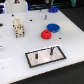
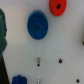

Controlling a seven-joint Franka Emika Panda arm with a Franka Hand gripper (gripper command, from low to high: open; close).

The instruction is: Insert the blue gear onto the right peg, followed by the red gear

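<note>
blue gear (image 1: 53, 27): flat blue toothed disc w/ ctr hole, on white table (image 1: 70, 45), near red gear
red gear (image 1: 46, 34): smaller, raised hub, beside blue
pegs: two dark posts on grey plate (image 1: 45, 56)
gripper (image 1: 19, 27): over table, fingers' state can't tell

The tabletop (image 1: 15, 50) is plain white, with no pattern. On it the blue gear (image 1: 53, 27) is a saturated, even blue, and at its 8 o'clock the red gear (image 1: 46, 34) is bright red with a darker centre. The plate (image 1: 45, 56) at 6 o'clock in the exterior view is pale grey inside a black frame, and both pegs on it look dark. In the wrist view the blue gear (image 2: 37, 25) and red gear (image 2: 57, 6) show dark centre holes against white.
</note>
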